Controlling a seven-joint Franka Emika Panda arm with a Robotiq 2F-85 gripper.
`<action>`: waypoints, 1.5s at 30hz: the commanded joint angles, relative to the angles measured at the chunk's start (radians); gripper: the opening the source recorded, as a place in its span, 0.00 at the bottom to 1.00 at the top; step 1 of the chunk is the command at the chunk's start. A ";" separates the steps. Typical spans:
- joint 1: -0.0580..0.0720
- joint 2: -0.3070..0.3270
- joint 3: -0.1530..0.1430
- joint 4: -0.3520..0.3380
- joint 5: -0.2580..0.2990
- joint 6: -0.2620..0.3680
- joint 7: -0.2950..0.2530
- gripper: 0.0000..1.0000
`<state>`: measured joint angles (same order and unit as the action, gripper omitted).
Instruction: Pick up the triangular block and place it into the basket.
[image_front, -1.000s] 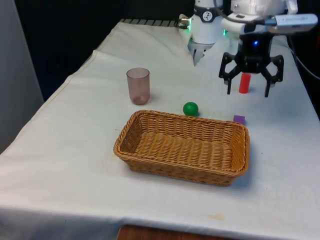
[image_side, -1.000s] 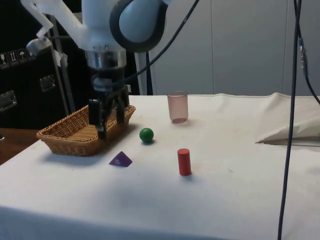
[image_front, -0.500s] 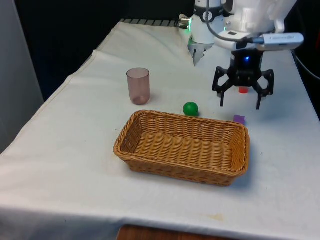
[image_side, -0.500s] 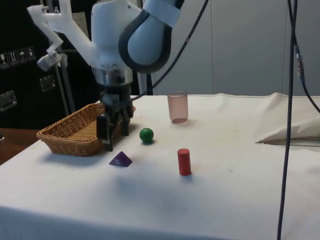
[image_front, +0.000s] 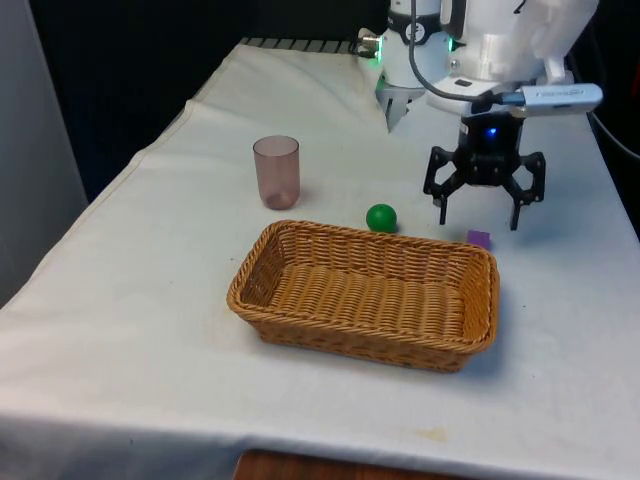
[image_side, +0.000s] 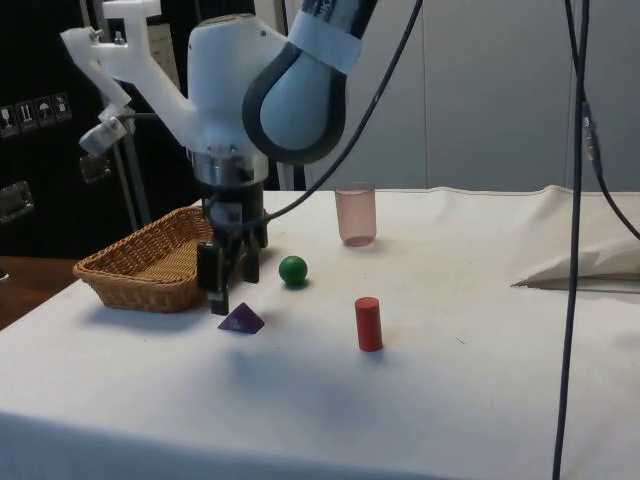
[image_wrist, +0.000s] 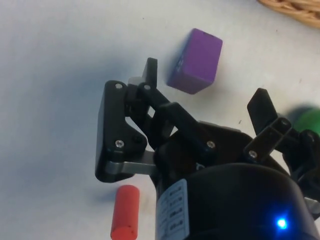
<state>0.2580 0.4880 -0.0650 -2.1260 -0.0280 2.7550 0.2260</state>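
A robot gripper (image_front: 479, 207) hangs at the front view's upper right, its jaws spread wide and holding nothing. It sits low over the white bench (image_front: 150, 290), slightly behind the purple triangular block (image_front: 478, 238), apparently lining up so the jaws can drop on either side of it. The block lies flat on the bench, just beyond the far right corner of the wicker basket (image_front: 300, 330), which fills the centre of the frame. In the side view, the block (image_side: 241, 319) sits just below the jaws. A green ball (image_front: 381, 217) rests near the basket's far rim, and a red cylinder (image_side: 368, 323) stands right of the block; neither appears to block the descent. A pink cup (image_front: 276, 171) stands well apart, upper left.
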 joint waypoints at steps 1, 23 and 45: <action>0.007 0.002 -0.003 -0.003 -0.004 0.011 0.009 1.00; 0.016 0.028 0.003 0.003 -0.006 0.009 0.033 0.91; 0.016 0.015 0.004 0.001 -0.004 -0.008 0.036 0.33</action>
<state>0.2680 0.5110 -0.0550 -2.1220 -0.0280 2.7540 0.2530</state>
